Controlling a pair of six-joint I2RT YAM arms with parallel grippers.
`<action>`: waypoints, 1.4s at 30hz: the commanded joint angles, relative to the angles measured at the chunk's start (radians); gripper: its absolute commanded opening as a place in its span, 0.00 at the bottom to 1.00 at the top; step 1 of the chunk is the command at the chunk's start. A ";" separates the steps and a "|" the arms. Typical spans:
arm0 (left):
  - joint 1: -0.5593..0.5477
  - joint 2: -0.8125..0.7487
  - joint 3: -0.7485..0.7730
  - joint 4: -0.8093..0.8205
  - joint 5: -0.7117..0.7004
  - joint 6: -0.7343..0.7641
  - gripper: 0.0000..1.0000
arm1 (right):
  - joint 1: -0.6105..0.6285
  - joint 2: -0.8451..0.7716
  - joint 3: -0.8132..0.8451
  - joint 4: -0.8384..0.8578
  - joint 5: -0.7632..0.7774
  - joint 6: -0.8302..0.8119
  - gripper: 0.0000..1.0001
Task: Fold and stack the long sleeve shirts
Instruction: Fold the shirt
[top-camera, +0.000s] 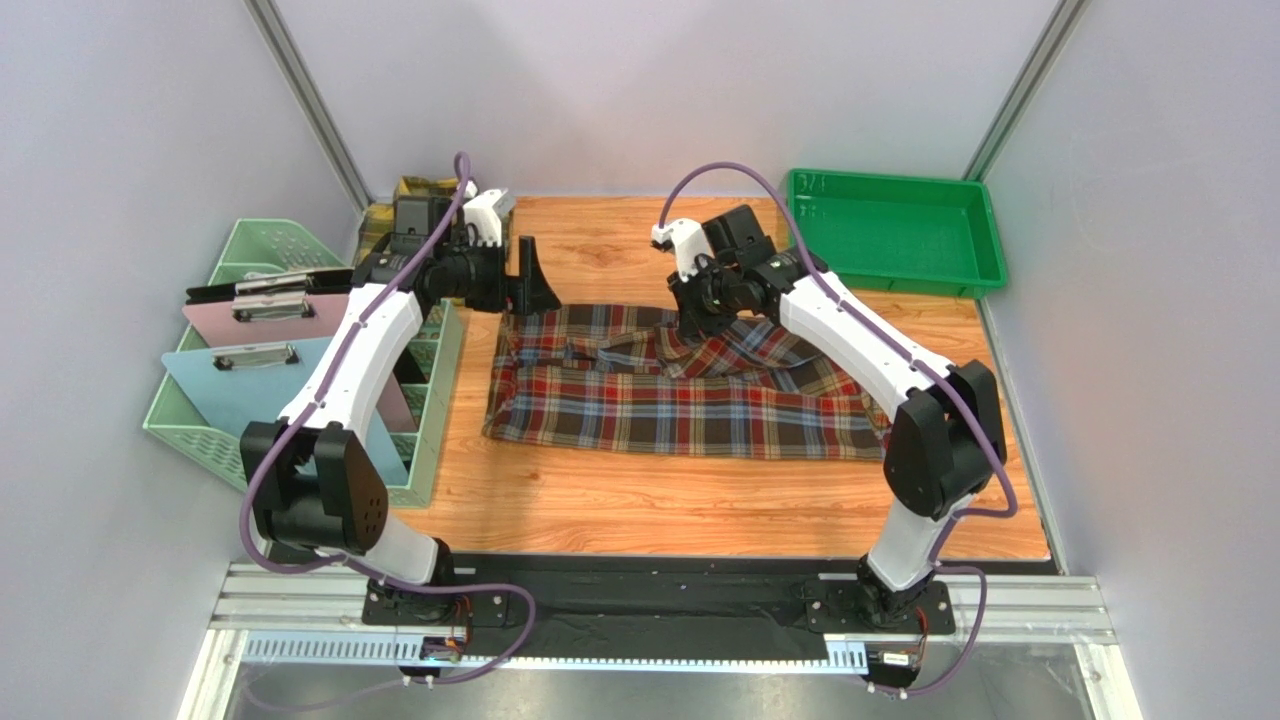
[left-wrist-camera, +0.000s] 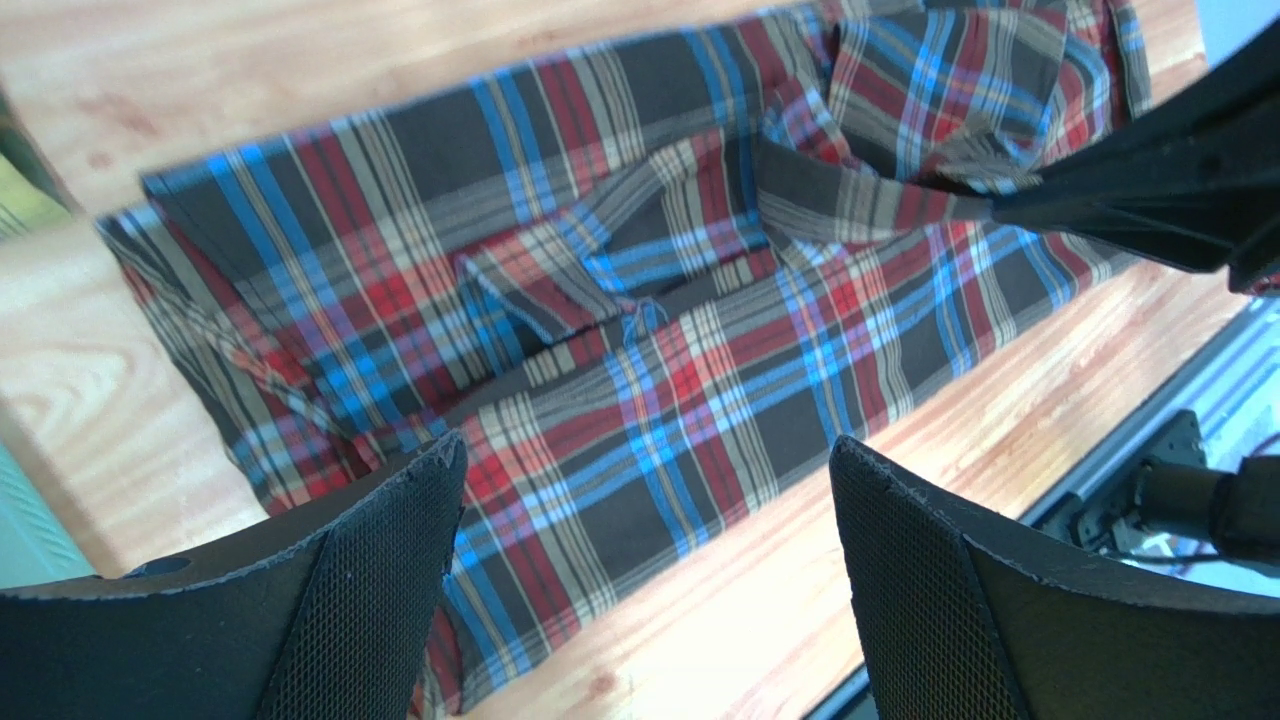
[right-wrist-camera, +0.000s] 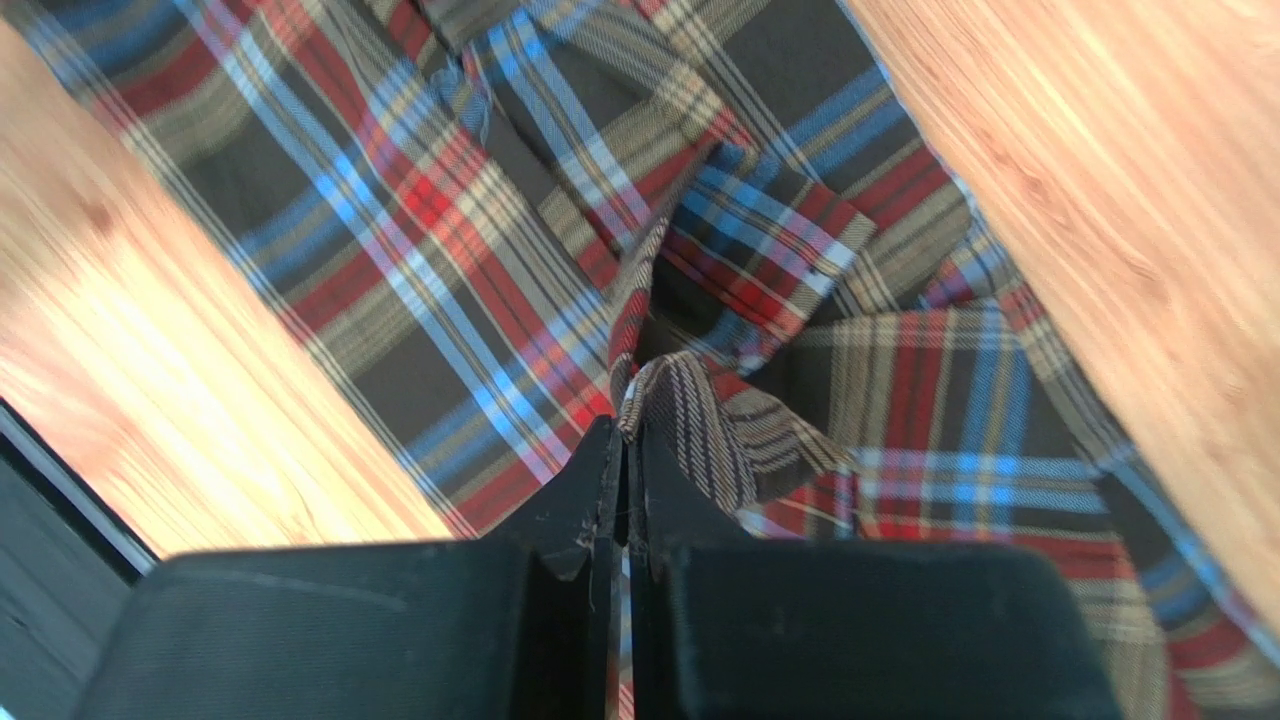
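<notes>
On the wooden table (top-camera: 661, 518), centre: one red, brown and blue plaid flannel shirt (top-camera: 676, 405), rumpled. Right gripper (right-wrist-camera: 624, 450) pinches a fold of its cloth; left gripper (left-wrist-camera: 643, 488) spread, empty, above its far-left corner. Advised: draw the pinched fold over evenly, edges aligned.

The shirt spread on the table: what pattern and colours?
The shirt is plaid: red, brown and blue check, clearest in the left wrist view.

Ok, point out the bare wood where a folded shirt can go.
Widest bare table: the strip between the plaid shirt and the near edge. Smaller: beyond the shirt, left of the green tray. The clipboard rack crowds the left.
</notes>
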 joint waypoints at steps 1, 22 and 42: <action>0.014 -0.057 -0.030 0.002 0.055 -0.004 0.95 | 0.035 0.000 0.062 0.118 0.014 0.197 0.00; 0.028 -0.020 -0.288 0.151 0.175 -0.112 0.90 | 0.195 -0.007 -0.221 0.467 0.008 0.326 0.00; 0.057 -0.045 -0.216 0.070 0.095 0.014 0.92 | 0.258 0.132 -0.007 0.320 -0.010 0.329 0.63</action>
